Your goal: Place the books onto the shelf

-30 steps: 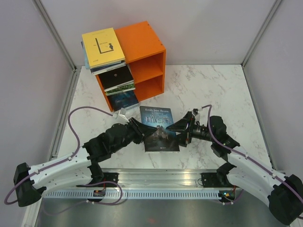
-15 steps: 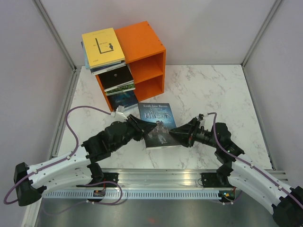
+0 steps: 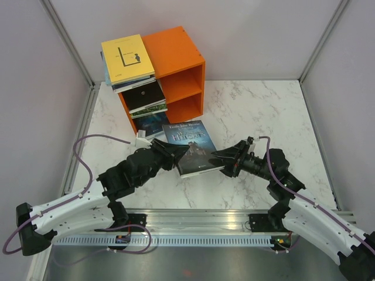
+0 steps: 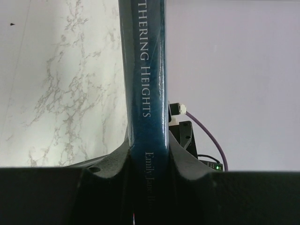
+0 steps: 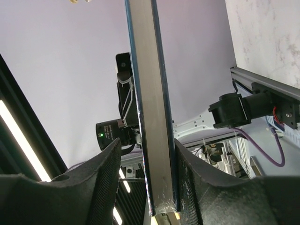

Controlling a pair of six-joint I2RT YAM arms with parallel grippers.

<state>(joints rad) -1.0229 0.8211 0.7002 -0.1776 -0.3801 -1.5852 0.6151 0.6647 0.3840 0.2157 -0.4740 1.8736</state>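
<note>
Top external view
- Teal-blue book (image 3: 190,146): front cover up, title "Heights" legible, lying tilted between the two arms, near the front of the orange shelf (image 3: 181,67) and apart from it.
- Left gripper (image 3: 179,157): fingers closed on the book's left, spine-side edge.
- Right gripper (image 3: 219,158): fingers closing on the book's lower right edge.
- Orange shelf: at the back left of the marble table (image 3: 258,111), with two compartments, one above the other.
- Yellow book (image 3: 128,57): topmost of a small pile overhanging the shelf's left top edge.
- Black book (image 3: 145,96): juts out on the left at upper-compartment level.
- Dark blue book (image 3: 153,122): juts out on the left at lower-compartment level.

Left wrist view
- Left gripper (image 4: 147,161): jaws clamped on the teal-blue book (image 4: 145,84), one finger pressed to each side of the spine.
- Spine text: "…thering Heights", author's name partly hidden.
- Marble table (image 4: 61,70): to the left, behind the book.

Right wrist view
- Right gripper (image 5: 159,178): jaws closing on the teal-blue book (image 5: 150,93), seen edge-on, page block pale.
- Fingers (image 5: 101,178): one on each side of the book.
- Marble table (image 5: 262,33): upper right corner.
</note>
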